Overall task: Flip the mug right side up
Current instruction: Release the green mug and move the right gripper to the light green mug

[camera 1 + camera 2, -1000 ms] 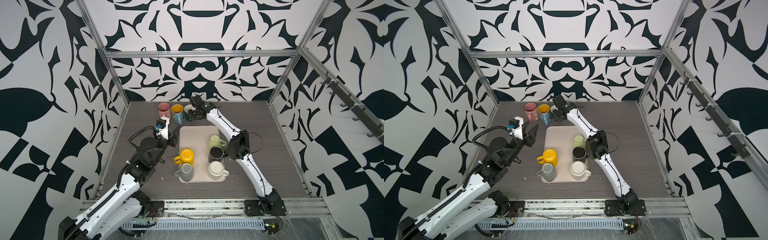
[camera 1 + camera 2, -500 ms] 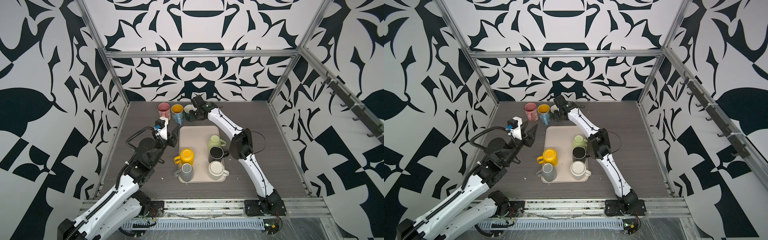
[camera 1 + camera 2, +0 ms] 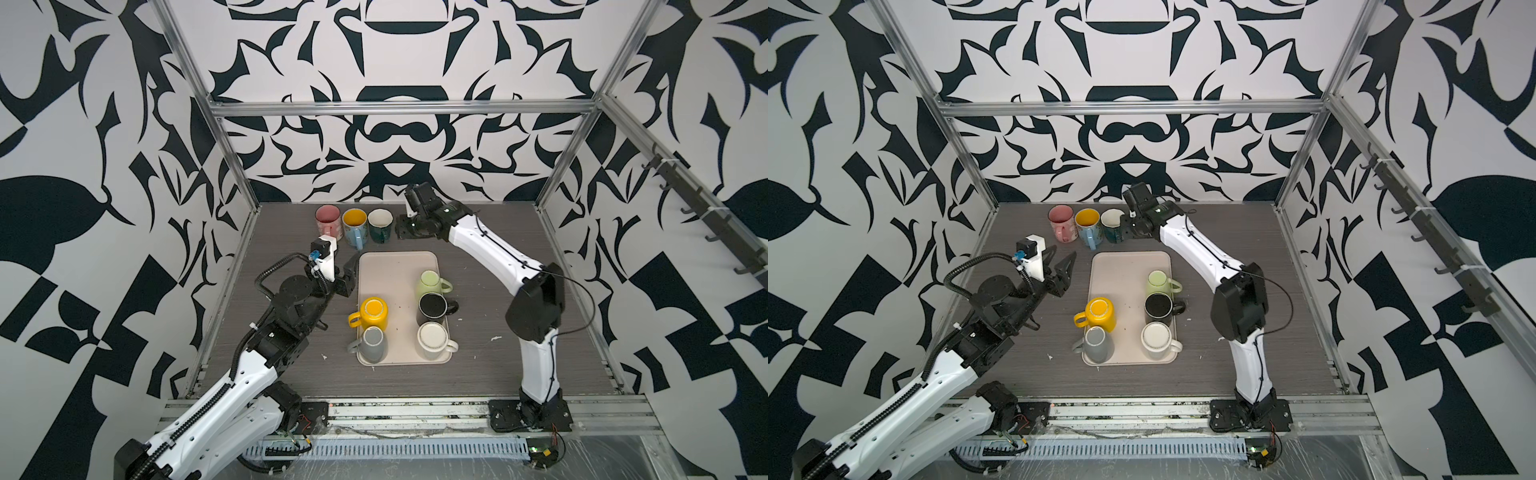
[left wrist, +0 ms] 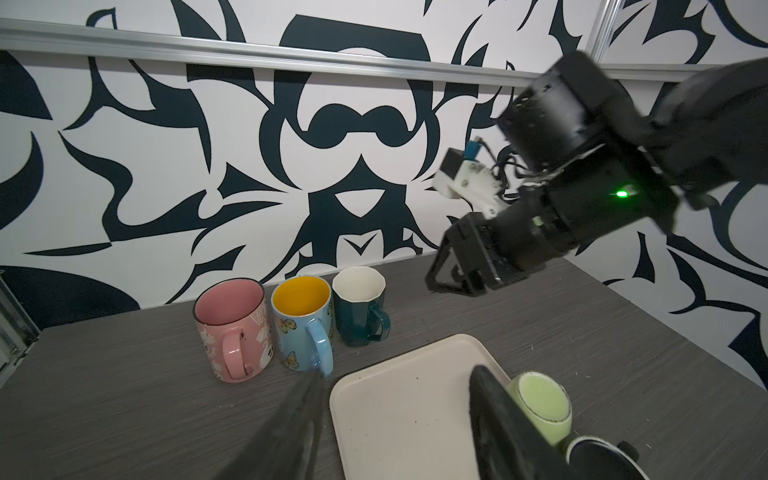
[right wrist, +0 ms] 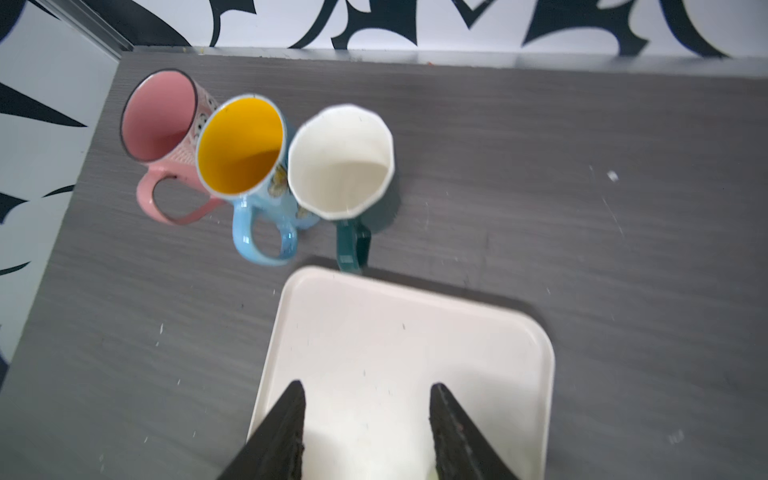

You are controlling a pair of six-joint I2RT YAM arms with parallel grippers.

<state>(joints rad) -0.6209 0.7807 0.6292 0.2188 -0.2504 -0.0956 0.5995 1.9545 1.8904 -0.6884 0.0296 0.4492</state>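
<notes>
Hovering just to the right of the dark teal faceted mug (image 3: 380,226), the right gripper (image 5: 367,384) is clear of the mug's side. Its jaws are parted a fair way, with nothing between them. That mug stands upright, cream mouth up, at the right end of a row of three along the back of the grey tabletop (image 3: 478,374). Close beside it is the blue butterfly mug (image 3: 354,227) with a yellow inside, then the pink patterned mug (image 3: 327,220). All three handles point towards the cream plastic tray (image 3: 395,270).

On the tray five more sit bottoms up: a pale green mug (image 3: 430,280), a black mug (image 3: 432,307) and a white mug (image 3: 432,338) down its right side, a yellow mug (image 3: 374,311) and a grey mug (image 3: 372,343) on its left. The left gripper (image 4: 397,372) hangs above the tabletop by the tray's far left corner, jaws spread wide and empty.
</notes>
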